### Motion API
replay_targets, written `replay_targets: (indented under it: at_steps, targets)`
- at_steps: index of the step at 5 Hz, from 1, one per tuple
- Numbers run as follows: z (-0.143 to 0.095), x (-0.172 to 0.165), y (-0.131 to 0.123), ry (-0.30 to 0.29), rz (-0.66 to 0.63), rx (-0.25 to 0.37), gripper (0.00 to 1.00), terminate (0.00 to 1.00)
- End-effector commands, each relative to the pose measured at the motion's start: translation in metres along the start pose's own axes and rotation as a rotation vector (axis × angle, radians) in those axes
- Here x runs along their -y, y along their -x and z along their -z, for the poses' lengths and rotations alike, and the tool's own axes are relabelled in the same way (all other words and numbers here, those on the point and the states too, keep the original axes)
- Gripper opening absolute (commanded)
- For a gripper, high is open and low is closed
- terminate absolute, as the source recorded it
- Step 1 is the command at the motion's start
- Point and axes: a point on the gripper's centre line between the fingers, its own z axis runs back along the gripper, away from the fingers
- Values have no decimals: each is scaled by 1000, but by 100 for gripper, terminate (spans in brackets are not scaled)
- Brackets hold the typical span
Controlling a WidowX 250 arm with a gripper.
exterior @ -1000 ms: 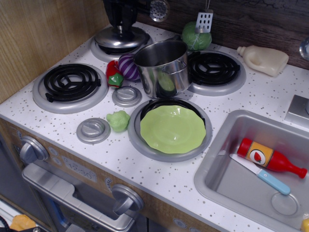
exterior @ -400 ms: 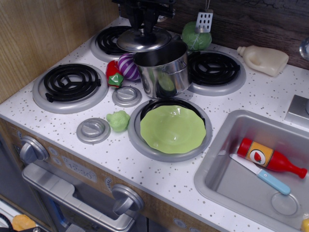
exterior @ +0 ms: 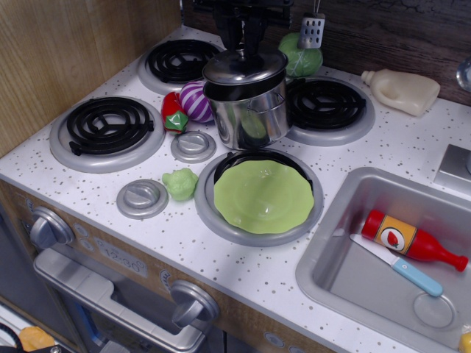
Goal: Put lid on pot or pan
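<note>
Change since earlier frames: the lid (exterior: 244, 65), formerly on the rear-left burner (exterior: 180, 62), then carried beside the pot's rim, now sits over the mouth of the pot (exterior: 249, 110); the burner coil is bare.

Lid: round polished steel, slightly domed, about as wide as the pot. Position: over the pot's opening, roughly level; a dark band shows under its near edge, so whether it is fully seated or just hovering cannot be told. Handling, judged: light, rigid, slick on its dome; the only sensible hold is the small central knob, mostly hidden by the fingers.

Pot: tall steel cylinder with small side handles, standing between the burners. Likely light and easily nudged if the lid is pressed off-centre.

Gripper (exterior: 245, 45): dark, coming straight down from the top edge, fingers pointing down onto the lid's centre. They appear closed on the knob, though the contact is too dark to confirm.

Surroundings: purple striped vegetable (exterior: 194, 101) and red pepper (exterior: 173, 110) just left of the pot; green cabbage (exterior: 299, 57) behind; light-green plate (exterior: 263, 195) on the front burner.
</note>
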Motion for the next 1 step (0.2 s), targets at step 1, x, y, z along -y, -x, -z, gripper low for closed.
replay_targets:
  at_steps: [1]
  targets:
    - [-13, 1, -7, -7, 23, 72, 0, 100]
